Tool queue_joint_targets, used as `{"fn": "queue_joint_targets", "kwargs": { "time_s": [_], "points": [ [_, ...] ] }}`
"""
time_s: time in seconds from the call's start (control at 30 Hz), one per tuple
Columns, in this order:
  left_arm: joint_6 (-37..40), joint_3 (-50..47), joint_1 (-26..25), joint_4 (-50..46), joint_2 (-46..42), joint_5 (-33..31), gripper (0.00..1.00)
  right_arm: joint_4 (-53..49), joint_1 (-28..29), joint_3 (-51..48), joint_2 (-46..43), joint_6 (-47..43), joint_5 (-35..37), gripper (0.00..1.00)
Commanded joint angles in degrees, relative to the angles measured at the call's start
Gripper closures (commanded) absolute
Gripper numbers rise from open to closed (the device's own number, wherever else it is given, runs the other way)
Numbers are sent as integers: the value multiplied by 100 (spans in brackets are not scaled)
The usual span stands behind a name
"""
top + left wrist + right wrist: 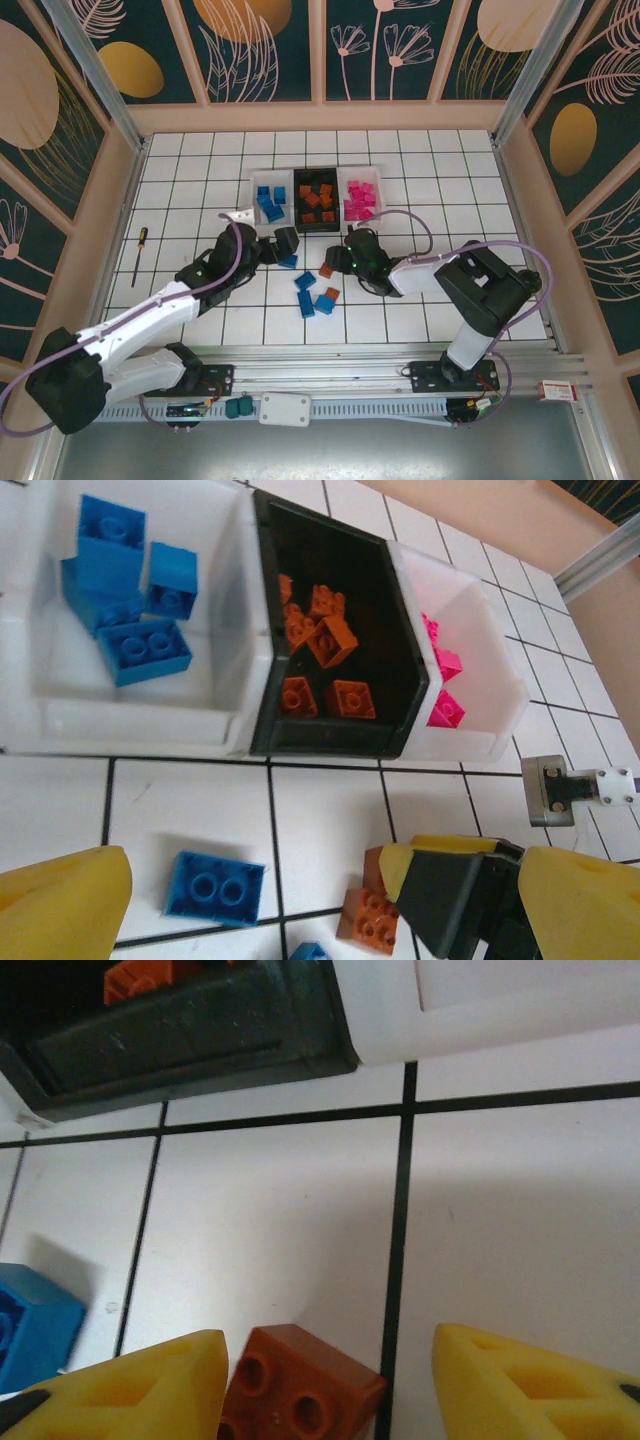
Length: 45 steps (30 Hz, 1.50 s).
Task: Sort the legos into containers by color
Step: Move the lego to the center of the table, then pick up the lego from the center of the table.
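**Top external view: most bricks are sorted, a few are left**

The white tiled surface [200, 180] holds three containers in a row. A black tray [400, 680] sits in the middle with a white tray joined on each side.

Blue legos [140, 650] lie in the white tray left of the black tray. Orange-brown legos [330, 640] lie in the black tray itself. Pink legos [445, 710] lie in the white tray right of it. So most of the job looks done.

About six loose legos [316, 290], blue and orange-brown, wait on the surface just in front of the black tray.

The left fingers [60, 900] are wide open and hold nothing. A blue brick [215, 887] lies on the tile between them.

The right fingers [520, 1380] are open too. An orange-brown brick [300, 1385] sits between them, not squeezed yet.

The bricks are small, with round bumps on top.
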Motion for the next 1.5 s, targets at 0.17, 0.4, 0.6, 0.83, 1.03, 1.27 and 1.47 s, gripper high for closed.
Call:
{"fn": "queue_joint_targets", "kwargs": {
  "time_s": [0.17, 0.4, 0.6, 0.83, 1.03, 1.27, 1.47],
  "points": [
    [-225, -578, -10, -313, -611, -403, 1, -558, 188, -333, -99, -192, 377, 51],
    [-221, -814, -7, -474, -761, -352, 1, -722, -269, -1090, -978, -306, 331, 69],
    [-204, -960, -7, -543, -777, -306, 1, -923, -548, -1056, -1764, -759, 60, 58],
    [-252, -1008, -7, -450, -768, -253, 1, -1115, -484, -959, -1689, -647, 271, 28],
    [-260, -1009, -8, -413, -650, -235, 1, -997, -276, -1041, -1211, -601, 279, 34],
    [-209, -1013, -2, -474, -568, -253, 1, -1217, -125, -736, -1128, -962, 291, 61],
    [-193, -1079, -15, -545, -625, -312, 1, -1061, -213, 262, -1492, -1648, -111, 70]
  ]
}}
